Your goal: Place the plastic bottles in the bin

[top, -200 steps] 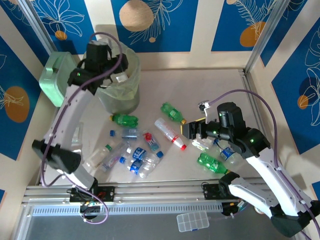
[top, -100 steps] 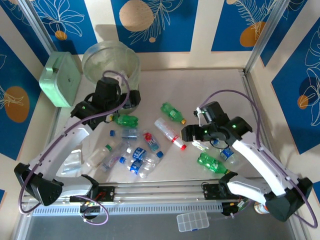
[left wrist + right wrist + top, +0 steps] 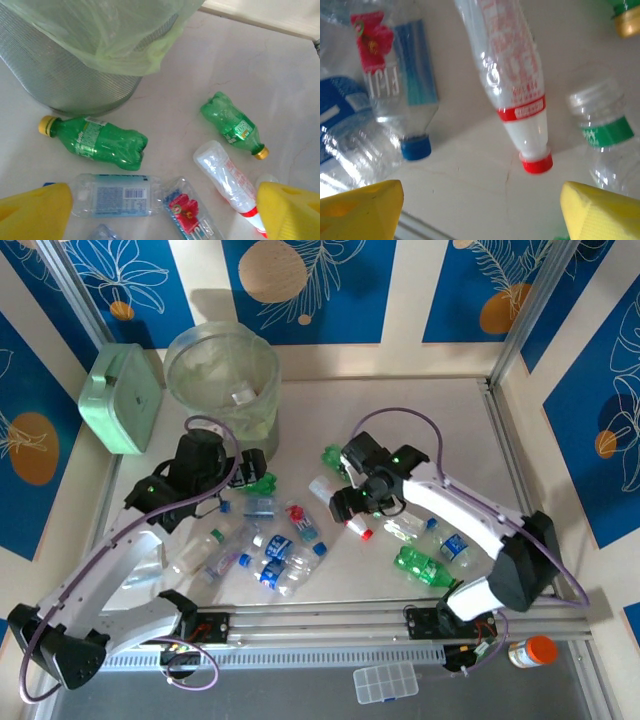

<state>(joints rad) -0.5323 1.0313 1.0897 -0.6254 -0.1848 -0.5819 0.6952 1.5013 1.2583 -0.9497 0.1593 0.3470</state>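
Note:
Several plastic bottles lie loose on the table in front of the bin (image 3: 222, 380). My left gripper (image 3: 240, 472) hangs open and empty, high above the table beside the bin (image 3: 65, 75). Its yellow fingers (image 3: 35, 212) frame a green yellow-capped bottle (image 3: 95, 142), a blue-label bottle (image 3: 112, 195) and a flower-label bottle (image 3: 190, 215). My right gripper (image 3: 362, 502) is open too, just above the clear red-capped bottle (image 3: 512, 75), whose cap points between the fingertips (image 3: 600, 210). A blue-capped bottle (image 3: 395, 85) and a green-label bottle (image 3: 605, 135) flank it.
A mint green box (image 3: 122, 398) stands left of the bin. More bottles lie at the right, among them a green one (image 3: 425, 567). Some of the bottles have blue caps (image 3: 224, 506). An orange-capped jar (image 3: 528, 651) and a clear case (image 3: 385, 681) sit beyond the near rail.
My left arm came down from over the bin to hang high above the table beside it, and its jaws opened wide. My right arm swung left, over the red-capped bottle.

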